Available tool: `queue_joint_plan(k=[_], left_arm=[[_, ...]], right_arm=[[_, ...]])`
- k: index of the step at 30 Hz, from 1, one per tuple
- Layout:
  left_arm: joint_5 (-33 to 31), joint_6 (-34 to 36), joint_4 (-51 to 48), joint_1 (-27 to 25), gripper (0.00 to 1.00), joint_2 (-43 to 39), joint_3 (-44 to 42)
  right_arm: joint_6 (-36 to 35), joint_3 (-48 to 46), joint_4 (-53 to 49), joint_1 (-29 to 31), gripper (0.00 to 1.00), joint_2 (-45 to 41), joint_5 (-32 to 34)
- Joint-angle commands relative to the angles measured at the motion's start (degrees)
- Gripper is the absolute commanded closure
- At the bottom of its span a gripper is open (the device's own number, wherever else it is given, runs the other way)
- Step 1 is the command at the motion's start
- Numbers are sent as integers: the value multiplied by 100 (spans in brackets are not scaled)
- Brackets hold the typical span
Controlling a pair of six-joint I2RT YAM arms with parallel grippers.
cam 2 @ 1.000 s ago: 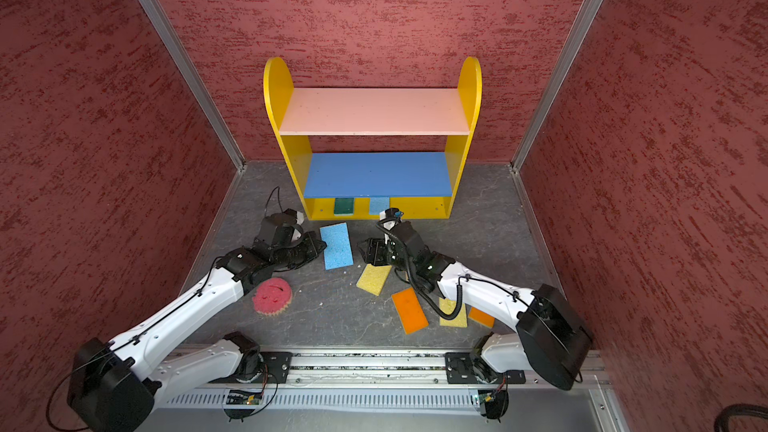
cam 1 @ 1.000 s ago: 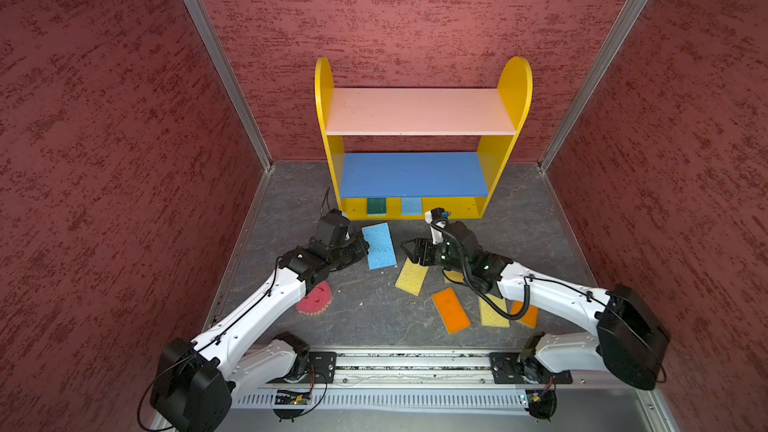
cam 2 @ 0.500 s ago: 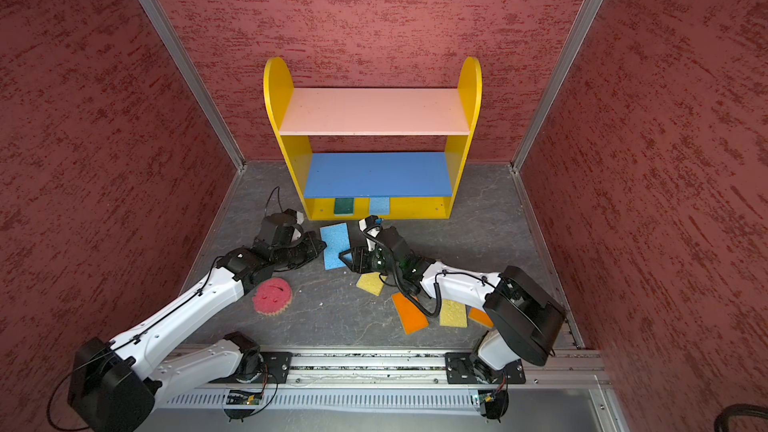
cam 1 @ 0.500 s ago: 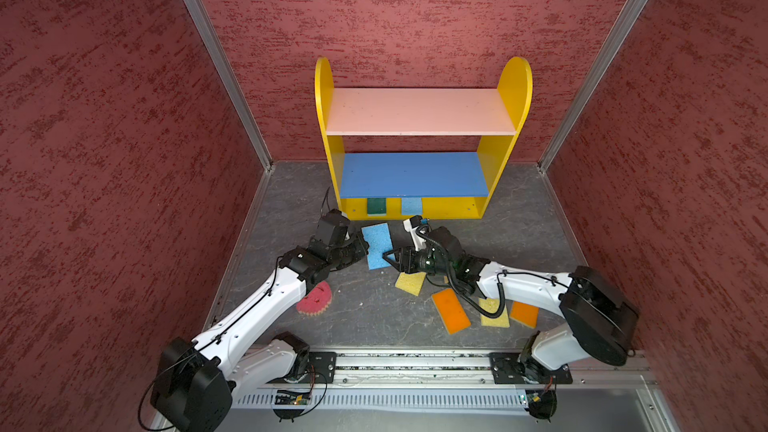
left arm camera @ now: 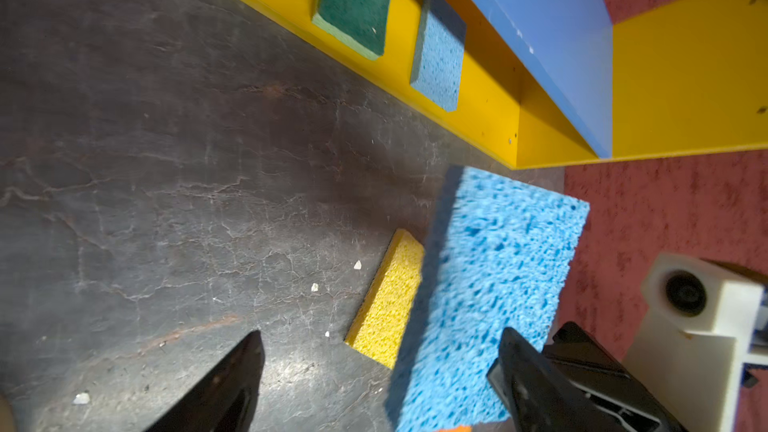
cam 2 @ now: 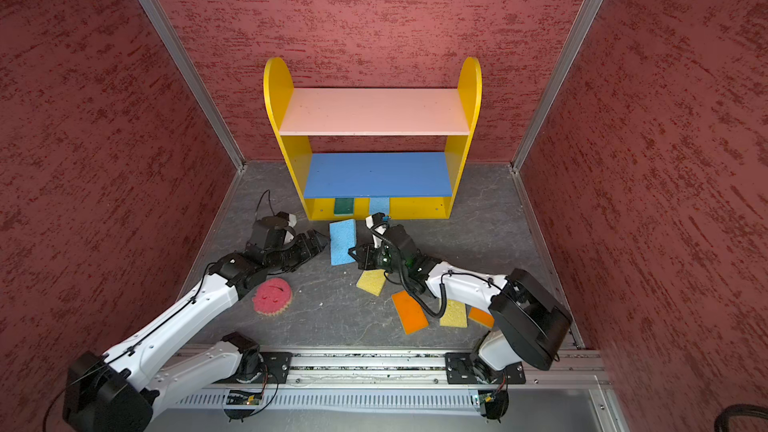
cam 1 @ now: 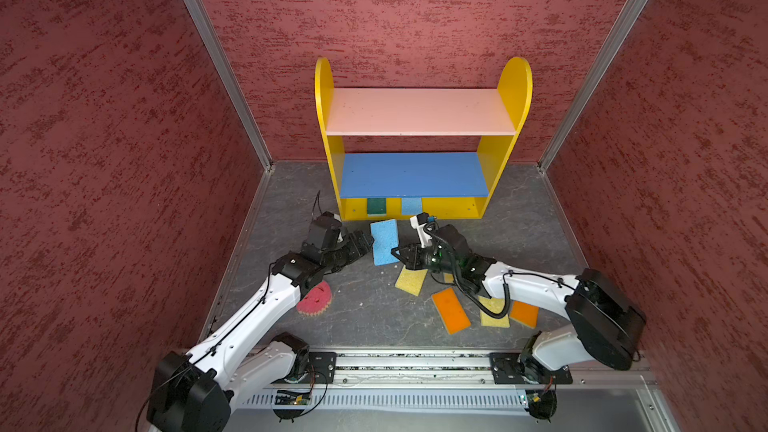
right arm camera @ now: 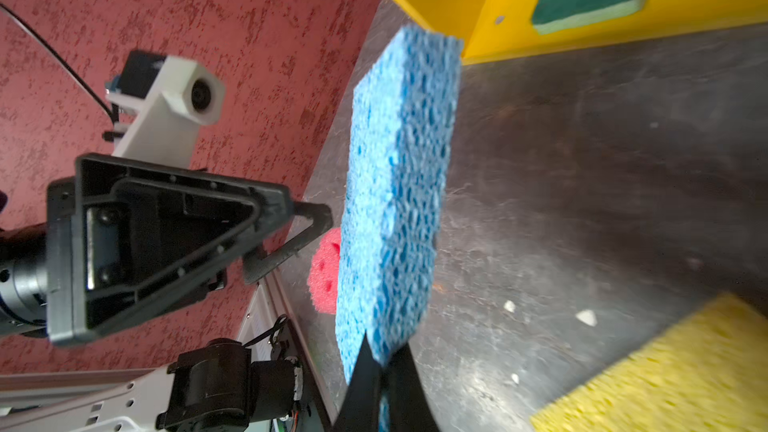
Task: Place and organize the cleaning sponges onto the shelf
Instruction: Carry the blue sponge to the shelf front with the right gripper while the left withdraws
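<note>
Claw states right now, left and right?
Left claw: open.
Right claw: closed on the blue sponge.

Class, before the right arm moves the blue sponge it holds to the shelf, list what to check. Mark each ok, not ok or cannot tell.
1. Right gripper shut on the held blue sponge: ok.
2. Left gripper open: ok.
3. Left gripper off that sponge: cannot tell.
4. Bare room on the shelf base beside the green sponge and shelved blue sponge: ok.
5. Grip secure, only an edge pinched: cannot tell.
</note>
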Motion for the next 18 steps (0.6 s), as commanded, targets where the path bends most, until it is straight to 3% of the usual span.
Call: queue_joint_plan(k=[1, 8, 18], left_arm=[[175, 114, -108, 275, 5, -297, -100], [305, 236, -346, 623, 4, -734, -229], [344, 211, -421, 762, 3, -838, -370]], right_arm=[[-527, -94, -982, -412, 100, -375, 658], [-1506, 25, -2308, -1356, 100, -380, 1354], [-1980, 458, -1948, -2090, 100, 732, 1346]])
